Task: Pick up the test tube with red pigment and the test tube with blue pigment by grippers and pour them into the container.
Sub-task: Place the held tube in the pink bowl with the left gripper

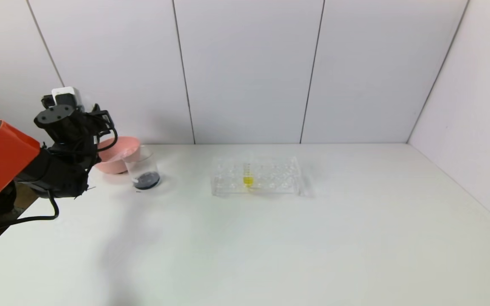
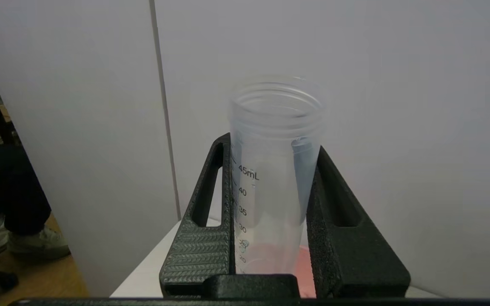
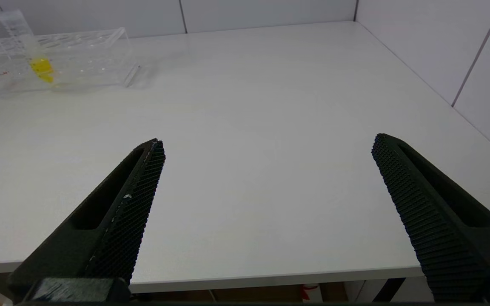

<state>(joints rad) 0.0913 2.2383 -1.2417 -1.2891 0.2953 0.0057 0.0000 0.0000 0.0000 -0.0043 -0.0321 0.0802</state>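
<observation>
Test tube with blue pigment [image 2: 270, 178] is, as I judge it, the one in the left gripper [image 2: 272, 144] at the far left of the table [image 1: 270, 246]. The two black fingers are closed on its sides. The tube is clear, with printed marks up to 45 mL, and it looks empty; only a weak bluish tint and a bluish streak show inside, so I cannot be fully sure which tube it is. It is held with its open mouth pointing up, over the pink bowl [image 1: 113, 163], whose colour shows through the tube's lower part. Just beside the bowl, on its right, stands the container [image 1: 141, 163], upright, with a shallow layer of dark liquid [image 1: 146, 180] at the bottom. From this dark colour I judge that both pigments are probably poured in, so the pouring seems to be done. The test tube with red pigment is not seen in any view, and I cannot say where it is. Near the middle of the table is the clear rack [image 1: 279, 178], holding only the yellow tube [image 1: 248, 176]. The right gripper [image 3: 268, 140] hangs over the near edge of the table, wide open and holding nothing. What seems left is to put down the empty tube.
</observation>
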